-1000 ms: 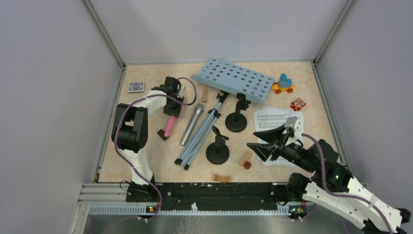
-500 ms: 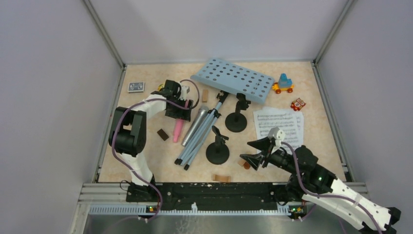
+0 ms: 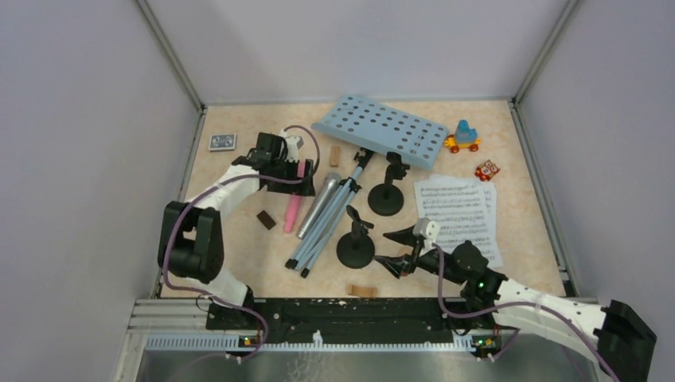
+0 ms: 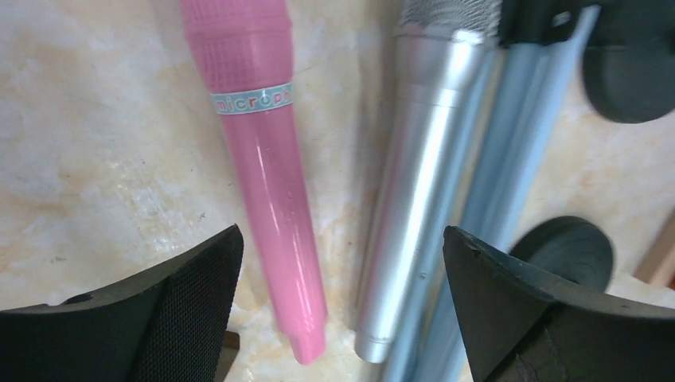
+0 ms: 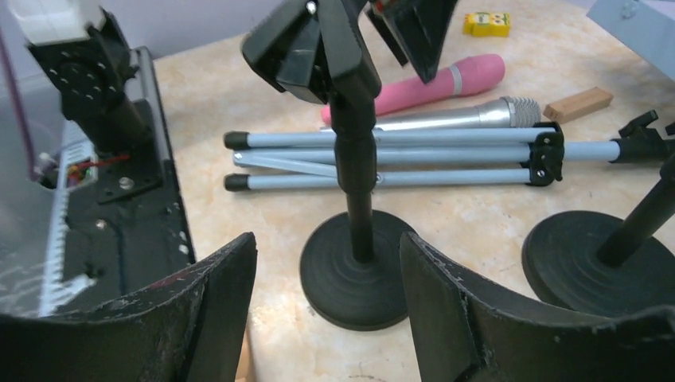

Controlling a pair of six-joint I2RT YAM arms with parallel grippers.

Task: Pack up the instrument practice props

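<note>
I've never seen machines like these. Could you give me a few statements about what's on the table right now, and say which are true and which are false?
1. The pink microphone lies flat on the table beside the silver microphone. True.
2. The left tool is clamped on the pink microphone. False: its jaws stand wide open, and the microphone lies free between them.
3. The sheet music rests on the blue rack. False: the pages lie on the table, to the right of the nearer mic holder.
4. The right tool is open and faces the nearer mic holder. True.
</note>
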